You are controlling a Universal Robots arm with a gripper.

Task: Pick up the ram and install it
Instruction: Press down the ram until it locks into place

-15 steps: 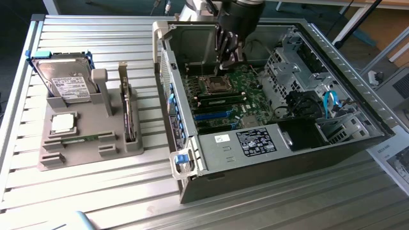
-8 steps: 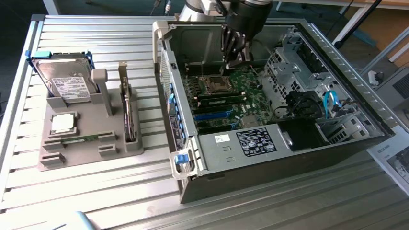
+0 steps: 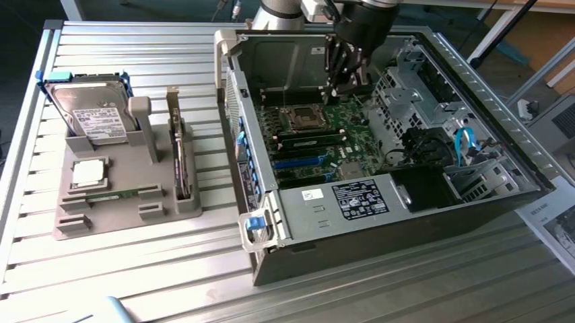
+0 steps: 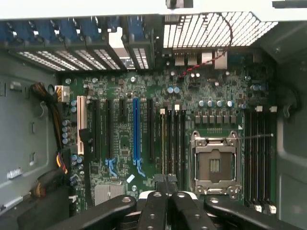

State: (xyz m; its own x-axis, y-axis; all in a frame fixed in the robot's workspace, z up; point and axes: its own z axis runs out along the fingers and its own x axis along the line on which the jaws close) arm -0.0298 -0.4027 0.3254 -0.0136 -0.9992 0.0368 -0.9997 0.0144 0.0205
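Holder: a grey moulded holder [image 3: 108, 215] sits at the exterior view's left, well apart from the computer. I judge that its pockets keep each part in a fixed pose for picking.
Hard drive: the silver hard drive [image 3: 90, 114] leans upright in the rear pocket, with its label facing out.
Processor: the square processor chip [image 3: 90, 173] lies flat in front of the drive.
Ram: the ram [image 3: 115, 196], a thin green stick, lies flat in a groove near the holder's front and is not gripped.
Case: the open computer case [image 3: 378, 168] lies on its side, so the motherboard [image 4: 144, 143] faces up and can be reached from above.
Claw: the gripper [image 3: 346, 91] is high above the motherboard with the jaws closed together. In the wrist view the gripper [image 4: 165, 194] is above the memory slots [image 4: 172, 139] beside the empty processor socket [image 4: 215, 165]. Nothing is between the fingers [image 4: 153, 206].
Surface: a table [image 3: 134, 276] of ribbed aluminium profiles carries both holder and case.
Room: printed sheets [image 3: 557, 232] lie at the exterior view's right, and slanted metal legs [image 3: 539, 74] stand behind.
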